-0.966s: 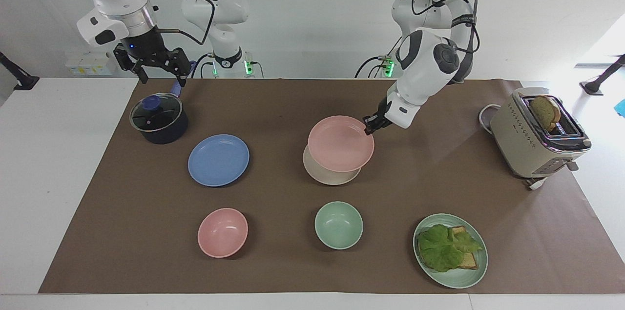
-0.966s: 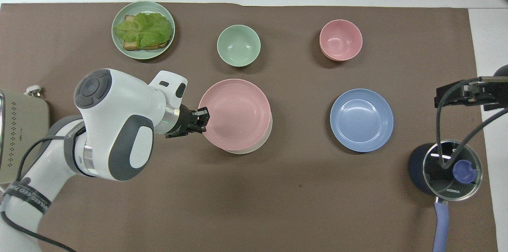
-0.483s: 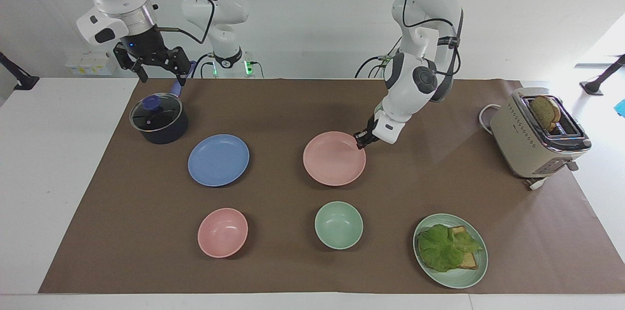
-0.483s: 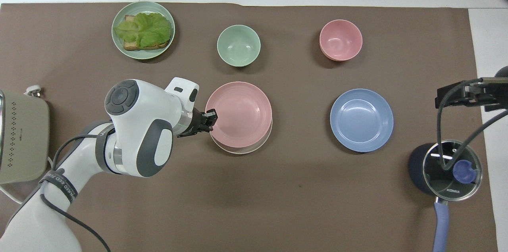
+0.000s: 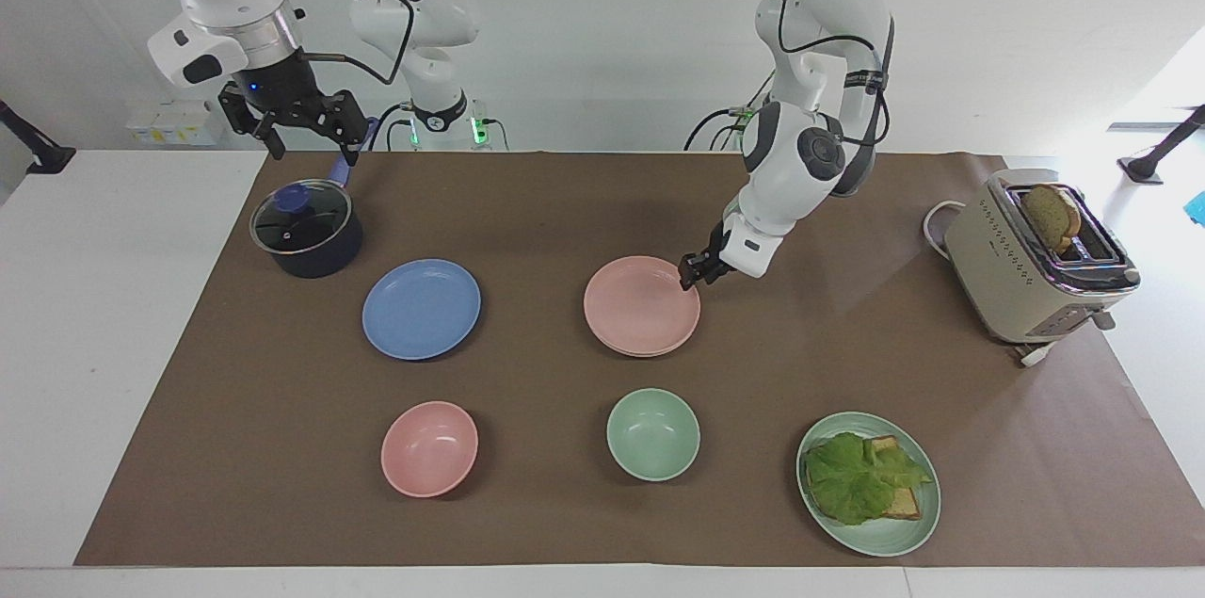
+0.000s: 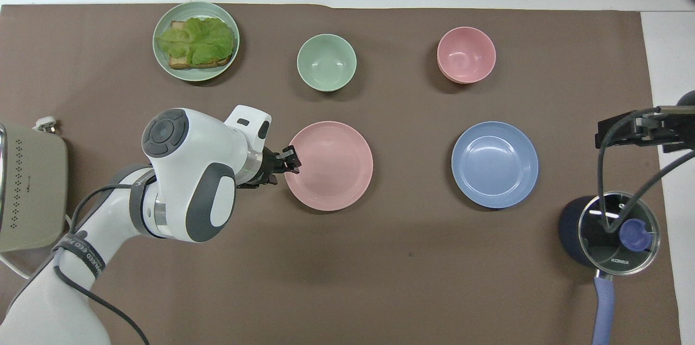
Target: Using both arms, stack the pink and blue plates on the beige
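With the pink plate (image 5: 641, 306) seated, the left hand (image 5: 690, 272), fingers parted, needed a clean, level retreat.

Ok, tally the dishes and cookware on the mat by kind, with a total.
Plates: 4 (pink plate, beige plate edge just showing beneath it, blue plate, green plate)
Bowls: 2 (pink bowl, green bowl)
Lidded pot: 1
Total: 7
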Robot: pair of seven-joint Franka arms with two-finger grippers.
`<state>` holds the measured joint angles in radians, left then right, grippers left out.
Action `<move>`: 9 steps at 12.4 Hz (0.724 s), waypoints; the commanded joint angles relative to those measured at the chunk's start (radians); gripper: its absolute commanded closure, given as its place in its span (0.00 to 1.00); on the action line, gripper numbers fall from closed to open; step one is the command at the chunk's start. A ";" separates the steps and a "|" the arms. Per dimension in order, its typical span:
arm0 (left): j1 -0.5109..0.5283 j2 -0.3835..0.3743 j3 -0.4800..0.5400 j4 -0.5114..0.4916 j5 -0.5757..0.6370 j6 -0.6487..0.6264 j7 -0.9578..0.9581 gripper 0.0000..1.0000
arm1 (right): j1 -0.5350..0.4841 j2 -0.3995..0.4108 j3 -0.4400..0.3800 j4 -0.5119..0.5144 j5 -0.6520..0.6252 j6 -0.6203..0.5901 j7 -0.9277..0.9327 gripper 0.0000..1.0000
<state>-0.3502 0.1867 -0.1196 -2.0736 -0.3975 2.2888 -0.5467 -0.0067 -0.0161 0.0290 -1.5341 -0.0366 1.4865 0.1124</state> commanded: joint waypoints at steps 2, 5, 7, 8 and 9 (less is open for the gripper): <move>-0.006 -0.027 0.018 -0.005 0.002 -0.014 0.004 0.00 | -0.012 -0.027 -0.003 -0.034 0.021 0.020 -0.034 0.00; 0.068 -0.033 0.026 0.067 0.139 -0.106 0.004 0.00 | -0.012 -0.027 -0.003 -0.035 0.021 0.021 -0.036 0.00; 0.127 -0.052 0.029 0.102 0.222 -0.167 0.008 0.00 | -0.012 -0.027 -0.003 -0.038 0.021 0.024 -0.036 0.00; 0.160 -0.061 0.028 0.142 0.271 -0.228 0.016 0.00 | -0.021 -0.034 -0.003 -0.056 0.023 0.041 -0.034 0.00; 0.193 -0.067 0.032 0.195 0.298 -0.297 0.063 0.00 | -0.025 -0.053 -0.001 -0.092 0.023 0.081 -0.037 0.00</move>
<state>-0.2061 0.1424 -0.0860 -1.9475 -0.1526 2.1011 -0.5256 -0.0105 -0.0191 0.0285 -1.5458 -0.0366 1.5042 0.1121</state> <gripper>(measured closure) 0.000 0.000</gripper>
